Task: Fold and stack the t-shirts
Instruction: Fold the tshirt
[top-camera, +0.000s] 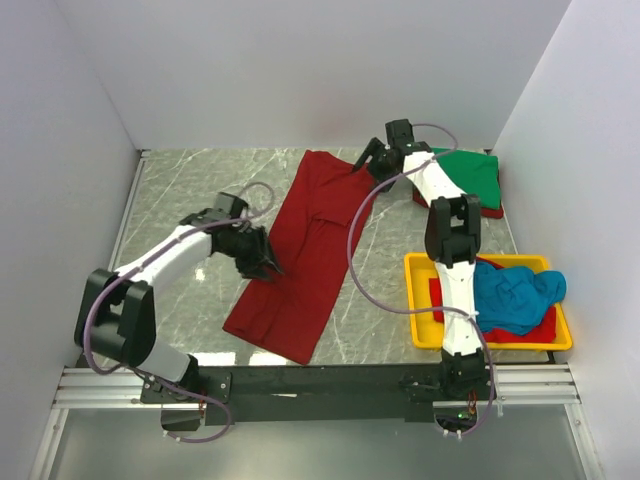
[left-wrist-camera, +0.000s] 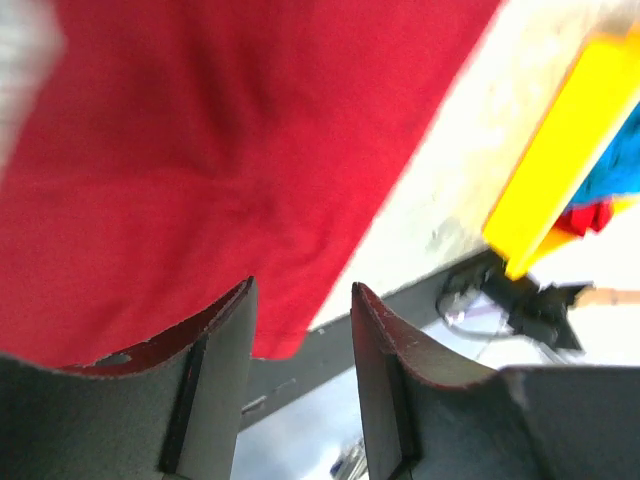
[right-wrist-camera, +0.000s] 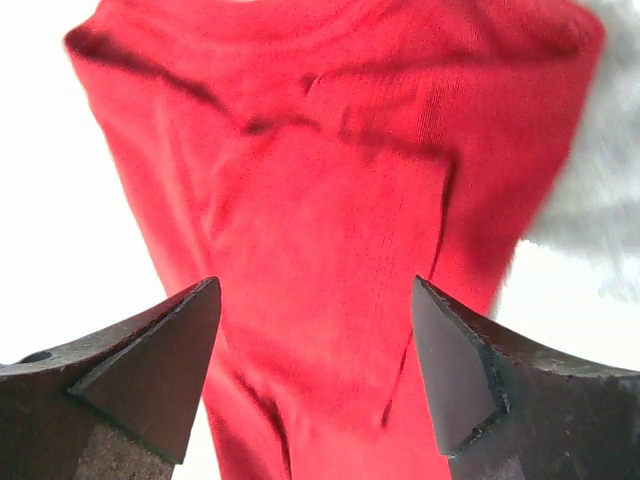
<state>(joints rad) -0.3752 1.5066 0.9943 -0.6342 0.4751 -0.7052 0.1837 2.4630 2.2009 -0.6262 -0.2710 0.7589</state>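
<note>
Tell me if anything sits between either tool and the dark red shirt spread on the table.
Nothing visible does. The left tool is at the left edge of the dark red shirt, the right tool at its far end, both open with only cloth ahead.

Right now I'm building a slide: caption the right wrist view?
Open right claw poised above the partly folded dark red t-shirt.
</note>
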